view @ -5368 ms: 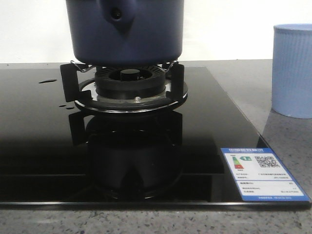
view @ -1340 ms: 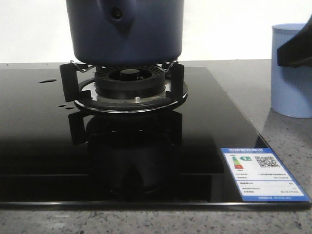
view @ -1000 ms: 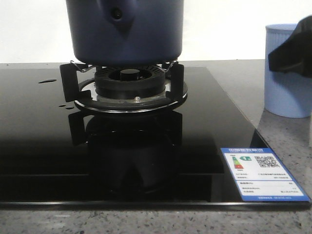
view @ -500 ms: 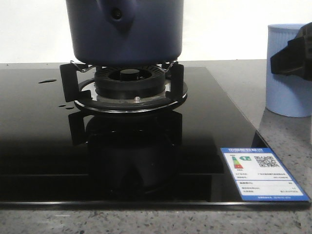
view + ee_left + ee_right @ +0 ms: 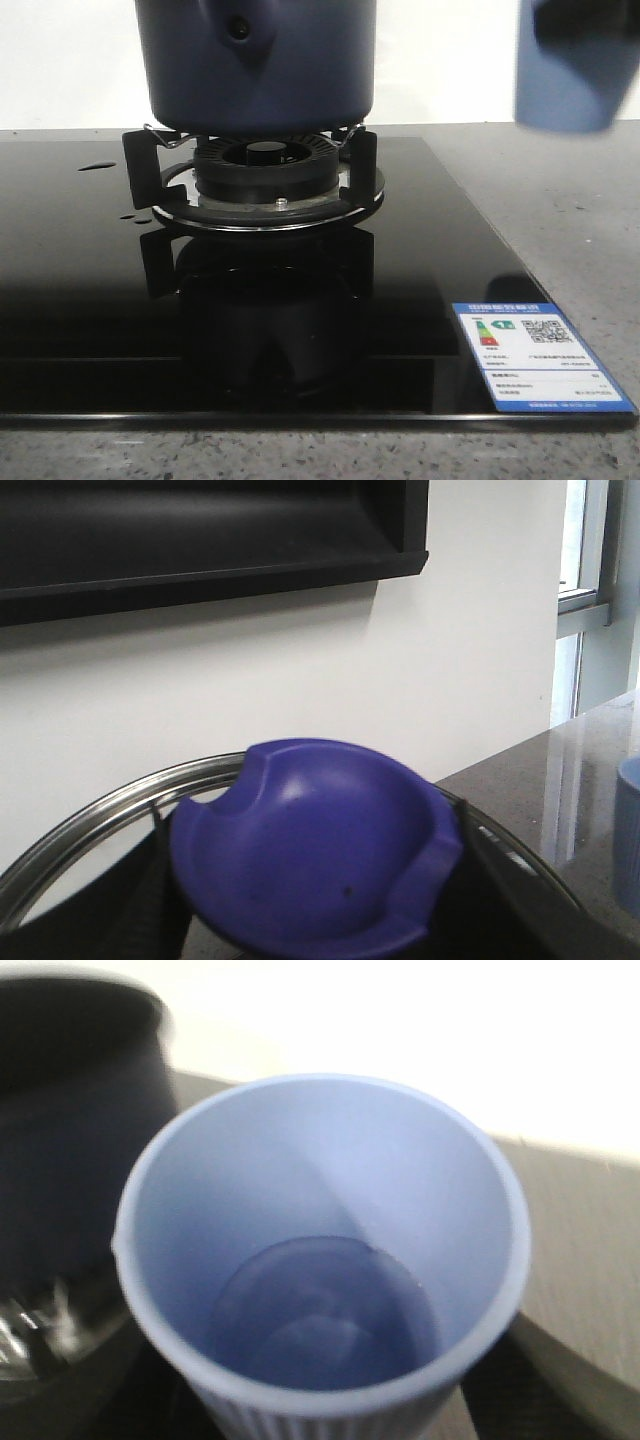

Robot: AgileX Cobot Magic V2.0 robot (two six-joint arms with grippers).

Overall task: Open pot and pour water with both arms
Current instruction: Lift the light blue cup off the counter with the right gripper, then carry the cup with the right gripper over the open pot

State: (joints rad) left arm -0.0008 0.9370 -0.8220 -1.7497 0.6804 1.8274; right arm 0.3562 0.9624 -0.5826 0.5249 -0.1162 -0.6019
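One pale blue cup (image 5: 568, 75) hangs, seemingly gripped, right of the pot (image 5: 257, 62); both jaws' state untellable

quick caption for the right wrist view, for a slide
Pale blue ribbed cup seen from above, water in the bottom, dark pot beside it.

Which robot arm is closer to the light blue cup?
The right one. The cup sits right under the right wrist camera, lifted off the counter. The left arm is over at the pot's lid knob.

**Three cameras, one stove**

The front view sits low at the worktop (image 5: 580, 230), facing the pot (image 5: 256, 60) up close. The right wrist view looks straight down into the cup (image 5: 320, 1250) (blurred), also seen in front.
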